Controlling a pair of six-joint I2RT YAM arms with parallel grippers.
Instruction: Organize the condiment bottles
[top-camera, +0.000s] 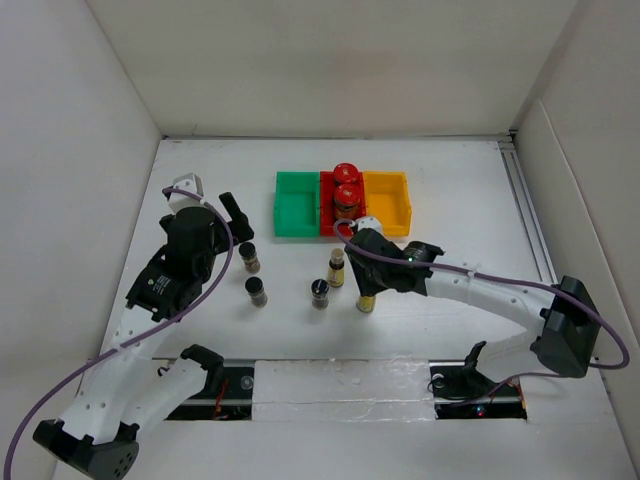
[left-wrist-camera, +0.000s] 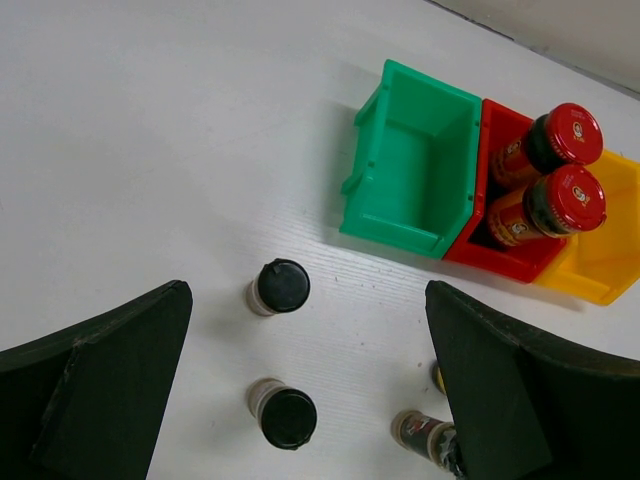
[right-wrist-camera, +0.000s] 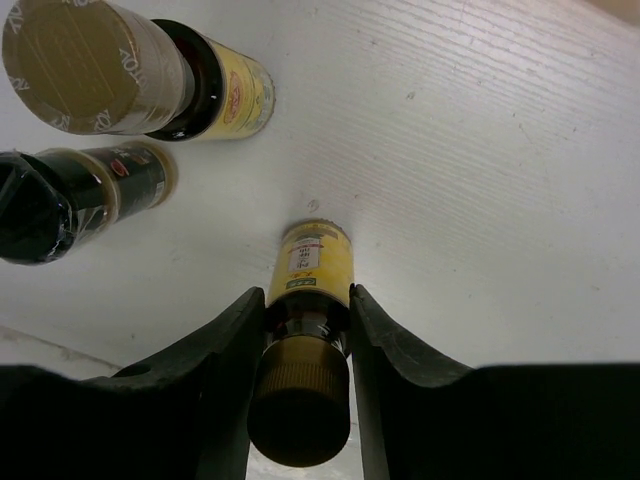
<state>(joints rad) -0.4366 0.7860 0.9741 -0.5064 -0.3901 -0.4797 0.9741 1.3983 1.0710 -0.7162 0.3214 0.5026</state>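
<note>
Pickup of a slim bottle (right-wrist-camera: 318, 262) is the step in hand, I judge. My right end effector (right-wrist-camera: 308, 293) is clamped on its dark neck while it stands on the bench (right-wrist-camera: 500, 150), in front of the bins. Next comes a straight lift, then probably a carry far to the yellow bin (top-camera: 390, 200). Round glass, glossy label and ribbed gold cap look slippery and top-heavy. My left end effector (left-wrist-camera: 308, 300) hangs spread wide over two black-capped bottles (left-wrist-camera: 280, 286).

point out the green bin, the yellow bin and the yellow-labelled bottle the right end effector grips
green bin (left-wrist-camera: 425, 160): left wrist view, on its bare floor
yellow bin (top-camera: 388, 203): top external view, on its bare floor
gripped yellow-labelled bottle (right-wrist-camera: 320, 262): right wrist view, on its label
</note>
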